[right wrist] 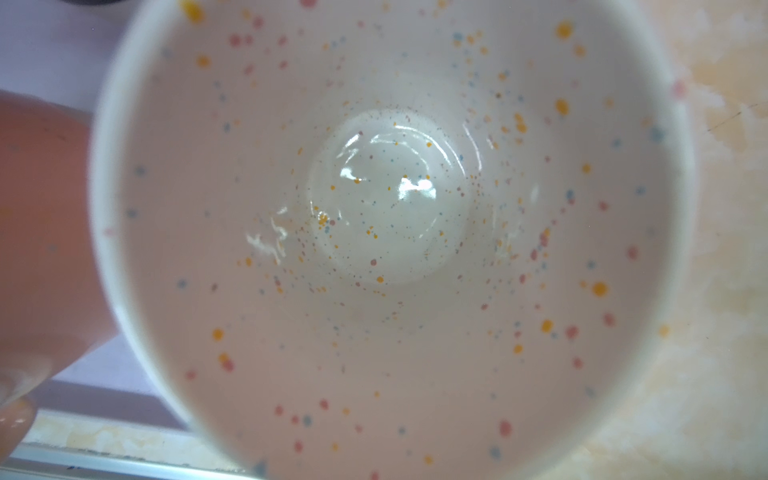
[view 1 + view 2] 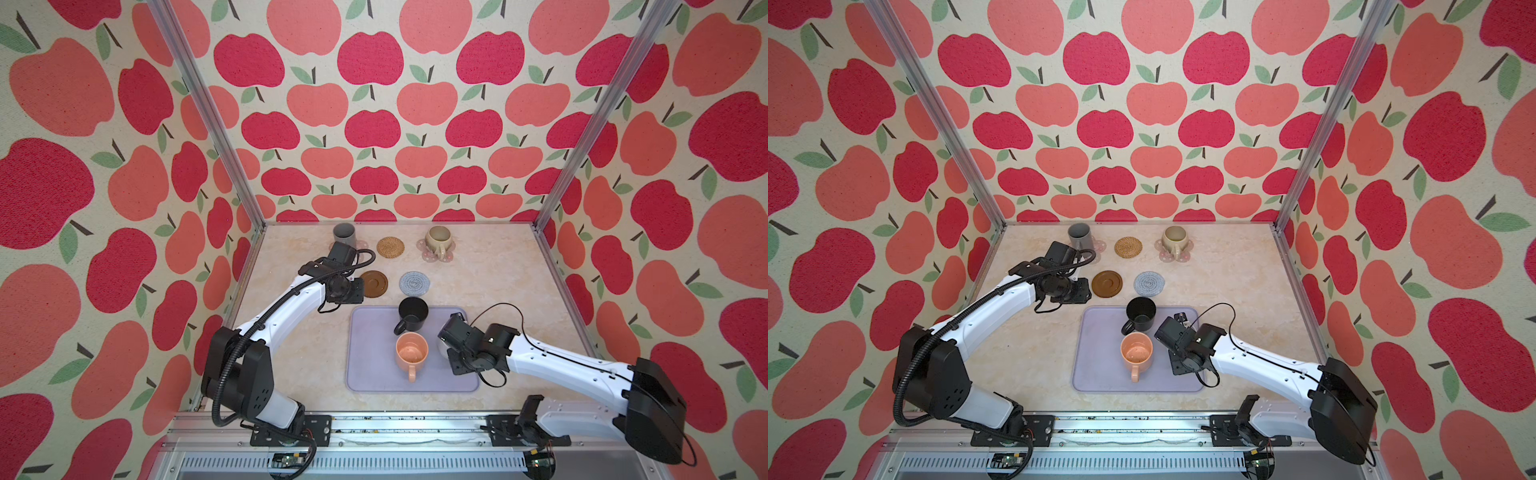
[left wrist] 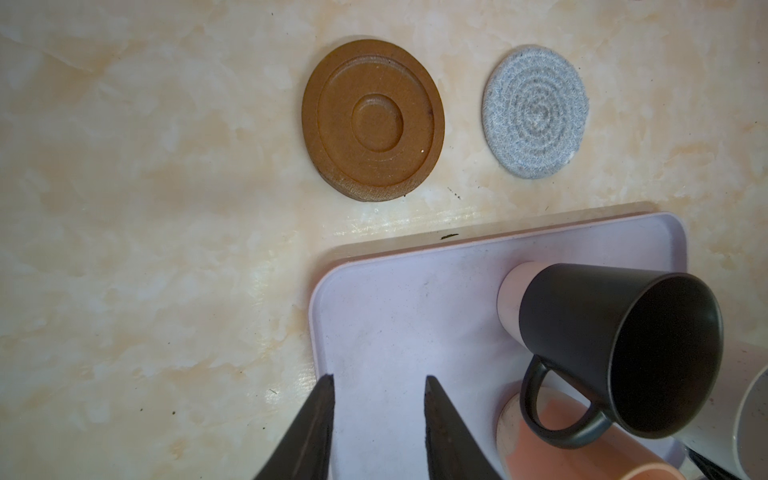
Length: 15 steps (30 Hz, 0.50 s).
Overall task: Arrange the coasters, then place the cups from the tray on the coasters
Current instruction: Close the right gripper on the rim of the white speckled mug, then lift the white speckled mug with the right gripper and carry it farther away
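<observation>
On the lavender tray (image 2: pixel 365 374) stand the black cup (image 2: pixel 412 312) and the peach-orange cup (image 2: pixel 411 353). The speckled white cup (image 1: pixel 386 199) fills the right wrist view. My right gripper (image 2: pixel 451 334) is shut right over it, jaws hidden below its near rim. A grey cup (image 2: pixel 344 235) and a beige-olive cup (image 2: pixel 436 239) each sit on a pink flower coaster (image 2: pixel 428 254) at the back. Bare are the rattan coaster (image 2: pixel 390 247), brown disc (image 2: pixel 374 284) and grey crocheted coaster (image 2: pixel 414 283). My left gripper (image 3: pixel 379 377) hangs open and empty over the tray's far left corner.
Apple-patterned walls and metal posts (image 2: pixel 199 112) close in the marble table (image 2: pixel 498 282) on three sides. A metal rail (image 2: pixel 395 428) with both arm bases runs along the front edge. The left arm's cable loop (image 2: pixel 365 257) hangs near the grey cup.
</observation>
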Each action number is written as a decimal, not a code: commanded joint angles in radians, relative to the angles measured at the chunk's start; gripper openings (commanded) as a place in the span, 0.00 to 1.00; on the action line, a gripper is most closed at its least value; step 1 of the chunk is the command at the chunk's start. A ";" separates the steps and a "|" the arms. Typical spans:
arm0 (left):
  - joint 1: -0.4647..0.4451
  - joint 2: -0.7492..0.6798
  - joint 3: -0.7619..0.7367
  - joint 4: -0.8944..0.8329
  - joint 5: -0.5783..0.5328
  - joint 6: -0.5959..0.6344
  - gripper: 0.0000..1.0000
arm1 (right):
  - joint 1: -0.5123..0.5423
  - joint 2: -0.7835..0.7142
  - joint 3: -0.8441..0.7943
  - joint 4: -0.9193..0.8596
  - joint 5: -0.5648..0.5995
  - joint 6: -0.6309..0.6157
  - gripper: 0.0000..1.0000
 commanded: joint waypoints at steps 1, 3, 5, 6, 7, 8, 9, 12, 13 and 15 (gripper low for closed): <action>0.004 0.019 0.022 -0.015 0.010 -0.007 0.38 | -0.015 -0.014 0.053 0.009 0.053 -0.029 0.00; 0.005 0.020 0.026 -0.016 0.010 -0.005 0.38 | -0.019 -0.014 0.067 0.005 0.059 -0.036 0.00; 0.008 0.021 0.028 -0.017 0.012 -0.004 0.38 | -0.024 -0.014 0.083 -0.001 0.069 -0.042 0.00; 0.010 0.023 0.029 -0.016 0.012 -0.004 0.38 | -0.027 -0.016 0.089 -0.002 0.074 -0.047 0.00; 0.013 0.022 0.030 -0.015 0.013 -0.004 0.38 | -0.031 -0.016 0.098 -0.005 0.077 -0.052 0.00; 0.015 0.023 0.032 -0.014 0.014 -0.004 0.38 | -0.037 -0.018 0.103 -0.006 0.078 -0.059 0.00; 0.017 0.024 0.032 -0.014 0.018 -0.004 0.38 | -0.044 -0.019 0.108 -0.005 0.078 -0.064 0.00; 0.022 0.029 0.038 -0.014 0.022 -0.002 0.38 | -0.065 -0.022 0.125 -0.004 0.079 -0.082 0.00; 0.024 0.031 0.040 -0.014 0.024 -0.001 0.38 | -0.074 -0.023 0.131 -0.006 0.080 -0.088 0.00; 0.028 0.033 0.045 -0.015 0.025 0.001 0.38 | -0.090 -0.023 0.141 -0.009 0.085 -0.102 0.00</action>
